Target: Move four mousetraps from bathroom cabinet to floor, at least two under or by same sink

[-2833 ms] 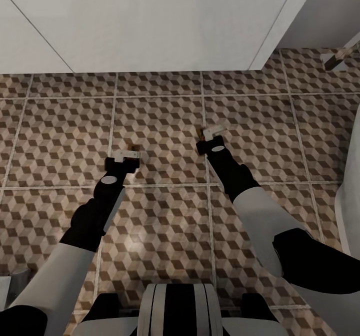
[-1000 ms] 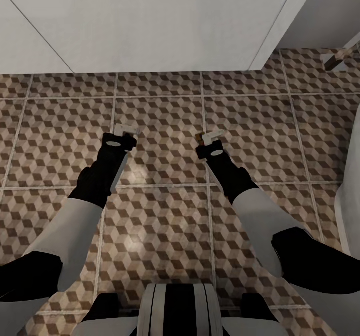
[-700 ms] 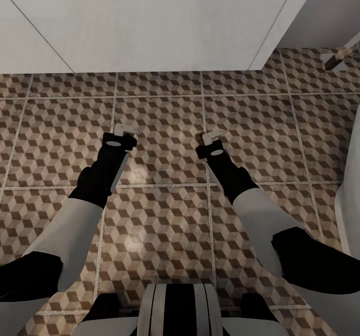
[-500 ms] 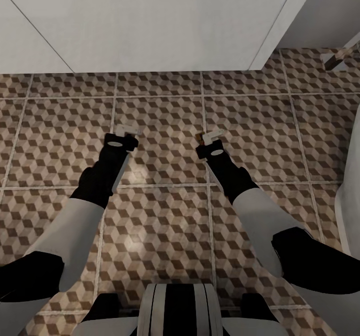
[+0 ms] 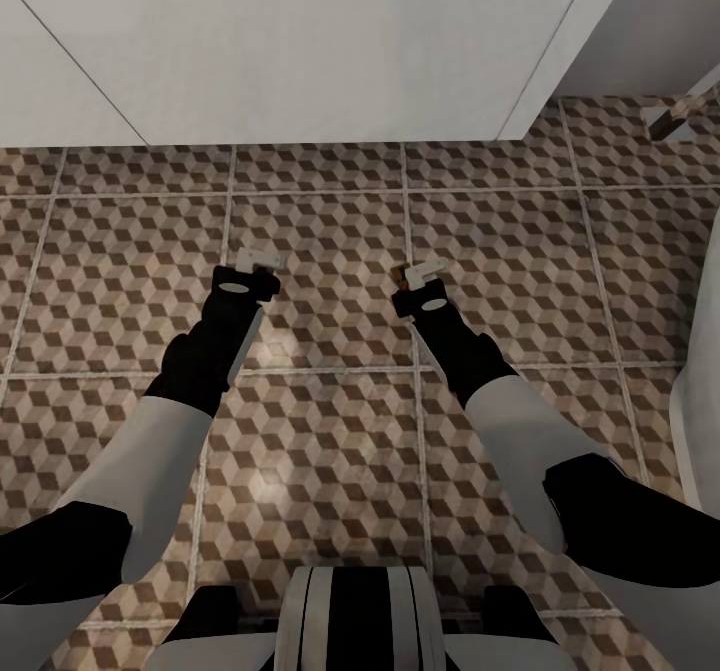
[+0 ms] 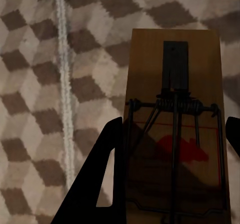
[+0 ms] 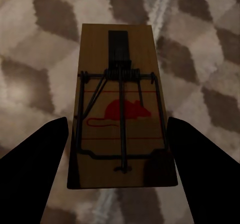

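Brown wooden mousetrap (image 6: 172,129) between left gripper (image 5: 258,259) fingers, close over bathroom floor (image 5: 330,421); fingers beside it, contact unclear. Second mousetrap (image 7: 121,121) between right gripper (image 5: 423,273) fingers, close on both sides of it. Two traps down here at most, other two unseen. White panel (image 5: 300,41) bounds far side; open tile all round.

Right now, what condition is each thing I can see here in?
left gripper: low over the floor, fingers close on both sides of a trap; whether it is gripping is unclear.
right gripper: fingers close on both sides of its trap.
left mousetrap: flat, between the left fingers; whether it is resting on the tiles is unclear.
right mousetrap: between the right fingers.
bathroom floor: cube-patterned tiles.
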`<state>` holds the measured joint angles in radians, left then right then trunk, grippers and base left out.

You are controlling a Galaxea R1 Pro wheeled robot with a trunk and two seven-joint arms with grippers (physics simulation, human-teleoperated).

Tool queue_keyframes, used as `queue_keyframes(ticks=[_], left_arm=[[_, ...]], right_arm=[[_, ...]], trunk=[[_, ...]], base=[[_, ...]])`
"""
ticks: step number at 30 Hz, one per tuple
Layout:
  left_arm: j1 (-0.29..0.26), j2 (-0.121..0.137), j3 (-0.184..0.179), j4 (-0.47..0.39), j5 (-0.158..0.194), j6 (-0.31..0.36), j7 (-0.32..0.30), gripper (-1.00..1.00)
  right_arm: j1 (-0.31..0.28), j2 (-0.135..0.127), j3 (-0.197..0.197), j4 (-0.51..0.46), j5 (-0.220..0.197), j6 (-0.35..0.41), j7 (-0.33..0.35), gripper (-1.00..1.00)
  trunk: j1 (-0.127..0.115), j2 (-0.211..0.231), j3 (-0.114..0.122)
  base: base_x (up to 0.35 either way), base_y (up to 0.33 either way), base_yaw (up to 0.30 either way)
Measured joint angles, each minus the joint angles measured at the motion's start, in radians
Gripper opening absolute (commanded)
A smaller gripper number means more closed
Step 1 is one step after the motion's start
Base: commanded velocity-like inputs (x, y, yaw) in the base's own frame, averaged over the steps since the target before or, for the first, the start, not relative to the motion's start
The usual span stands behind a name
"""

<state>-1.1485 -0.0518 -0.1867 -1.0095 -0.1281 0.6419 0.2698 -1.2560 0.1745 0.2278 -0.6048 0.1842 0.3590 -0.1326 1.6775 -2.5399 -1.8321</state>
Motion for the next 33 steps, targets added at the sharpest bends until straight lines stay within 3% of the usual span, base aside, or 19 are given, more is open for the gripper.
queue_keyframes(ticks=[6, 15, 33], left_arm=[[0.000, -0.001, 0.000, -0.011, -0.002, -0.001, 0.002, -1.00], [-0.001, 0.000, -0.003, -0.018, -0.002, -0.063, 0.002, -1.00], [-0.002, 0.001, -0.010, -0.068, -0.002, -0.068, -0.003, -1.00]], right_arm=[[0.000, 0.000, 0.000, 0.000, 0.000, 0.001, -0.001, -1.00], [0.000, 0.000, 0.001, 0.000, 0.000, 0.001, -0.001, -1.00], [0.000, 0.000, 0.000, 0.000, 0.000, 0.000, 0.000, -1.00]], trunk=[[0.000, 0.000, 0.000], [0.000, 0.000, 0.000], [0.000, 0.000, 0.000]], base=[[0.000, 0.000, 0.000], [0.000, 0.000, 0.000], [0.003, 0.000, 0.000]])
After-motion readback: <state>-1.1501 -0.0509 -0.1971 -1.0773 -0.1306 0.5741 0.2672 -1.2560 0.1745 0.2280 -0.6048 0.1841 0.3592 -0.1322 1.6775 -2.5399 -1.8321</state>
